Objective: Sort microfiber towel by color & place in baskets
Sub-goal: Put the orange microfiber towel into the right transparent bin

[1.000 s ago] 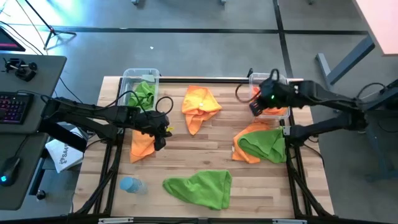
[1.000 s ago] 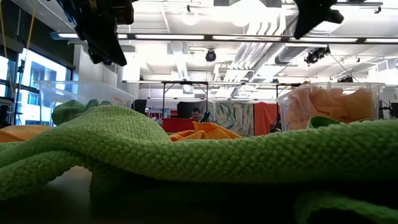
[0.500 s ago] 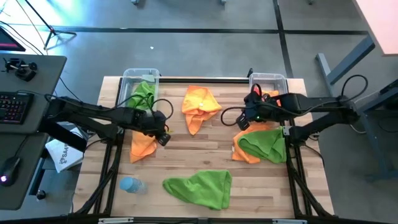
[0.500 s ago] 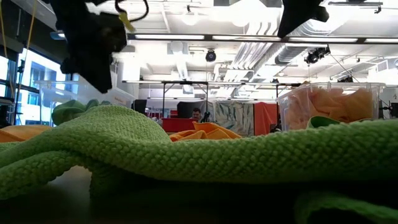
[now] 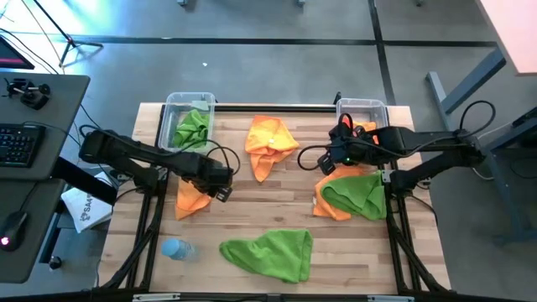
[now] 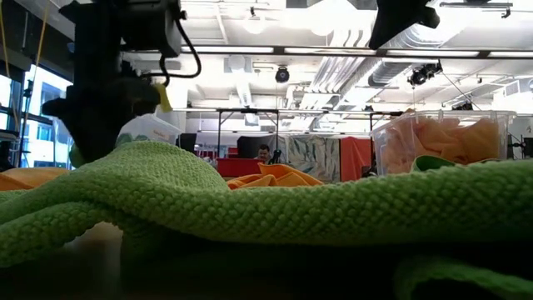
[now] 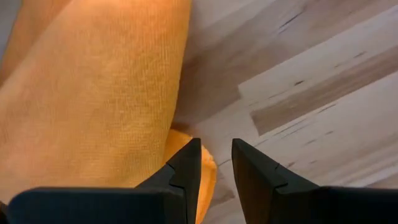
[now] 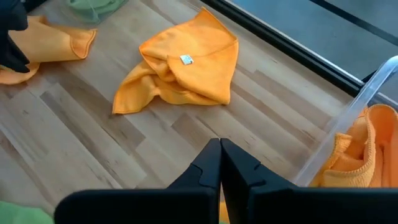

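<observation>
My left gripper [image 5: 220,190] points down, open, low over the right edge of an orange towel [image 5: 191,195] at the table's left. In the left wrist view its fingers [image 7: 214,163] straddle that orange towel's [image 7: 93,93] edge. My right gripper [image 5: 331,159] hangs shut and empty in front of the right basket [image 5: 362,111], which holds orange towels. The left basket [image 5: 188,102] holds a green towel [image 5: 193,127]. Another orange towel [image 5: 270,144] lies bunched at the middle far side. A green towel [image 5: 273,252] lies near the front edge. A green towel [image 5: 357,191] rests on an orange one at right. My left gripper comes from above with a corner of the orange towel's edge [image 7: 209,169] showing between its fingers. Whether the fingers touch the cloth, I cannot tell.
A small pale blue bottle [image 5: 176,249] lies at the near left corner. Bare wood shows in the table's middle [image 5: 268,201]. A desk with a keyboard [image 5: 18,144] stands left of the table. In the low view the near green towel [image 6: 250,208] fills the foreground.
My left gripper has come down toward the table beside the left orange towel, rolling about its own axis as it sank. My right gripper has moved from over the right basket toward the near and left, then kept still. No towel has moved.
</observation>
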Controlling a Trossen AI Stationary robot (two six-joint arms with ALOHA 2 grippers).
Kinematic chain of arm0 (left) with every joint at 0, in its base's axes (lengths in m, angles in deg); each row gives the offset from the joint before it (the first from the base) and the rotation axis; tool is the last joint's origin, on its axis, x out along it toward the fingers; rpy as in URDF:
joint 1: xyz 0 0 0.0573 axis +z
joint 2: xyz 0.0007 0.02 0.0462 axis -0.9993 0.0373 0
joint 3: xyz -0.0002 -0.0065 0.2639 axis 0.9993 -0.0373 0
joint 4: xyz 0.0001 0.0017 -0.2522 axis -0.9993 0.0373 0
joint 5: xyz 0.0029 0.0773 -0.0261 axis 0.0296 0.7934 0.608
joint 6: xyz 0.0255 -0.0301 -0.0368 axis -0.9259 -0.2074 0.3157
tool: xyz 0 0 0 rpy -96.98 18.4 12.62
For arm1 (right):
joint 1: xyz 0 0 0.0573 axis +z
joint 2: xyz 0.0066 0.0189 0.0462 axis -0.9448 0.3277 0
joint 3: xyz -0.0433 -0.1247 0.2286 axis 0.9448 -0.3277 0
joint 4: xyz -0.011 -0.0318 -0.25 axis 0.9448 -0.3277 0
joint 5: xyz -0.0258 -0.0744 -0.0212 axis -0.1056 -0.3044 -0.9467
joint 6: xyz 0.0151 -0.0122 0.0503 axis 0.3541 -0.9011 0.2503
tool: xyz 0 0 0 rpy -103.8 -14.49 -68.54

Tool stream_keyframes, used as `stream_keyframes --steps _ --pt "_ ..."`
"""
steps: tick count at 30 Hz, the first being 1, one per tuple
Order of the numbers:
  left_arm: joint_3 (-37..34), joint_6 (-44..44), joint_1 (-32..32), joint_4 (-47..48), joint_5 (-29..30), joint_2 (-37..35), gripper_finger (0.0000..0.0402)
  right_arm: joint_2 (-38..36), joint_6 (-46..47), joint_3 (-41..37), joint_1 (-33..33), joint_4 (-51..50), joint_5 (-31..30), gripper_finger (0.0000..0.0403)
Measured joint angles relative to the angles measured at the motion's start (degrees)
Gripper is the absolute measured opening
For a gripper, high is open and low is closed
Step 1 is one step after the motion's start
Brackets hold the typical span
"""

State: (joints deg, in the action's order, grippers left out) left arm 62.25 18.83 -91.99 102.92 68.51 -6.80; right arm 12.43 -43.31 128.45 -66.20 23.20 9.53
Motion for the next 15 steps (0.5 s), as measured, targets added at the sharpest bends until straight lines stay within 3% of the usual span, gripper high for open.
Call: stream_keyframes --steps 15 --pt "0.0 9.84 -4.18 1.04 0.13 8.59 0.0078 0.0 -3.01 0.0 0.0 -0.02 0.05 0.0"
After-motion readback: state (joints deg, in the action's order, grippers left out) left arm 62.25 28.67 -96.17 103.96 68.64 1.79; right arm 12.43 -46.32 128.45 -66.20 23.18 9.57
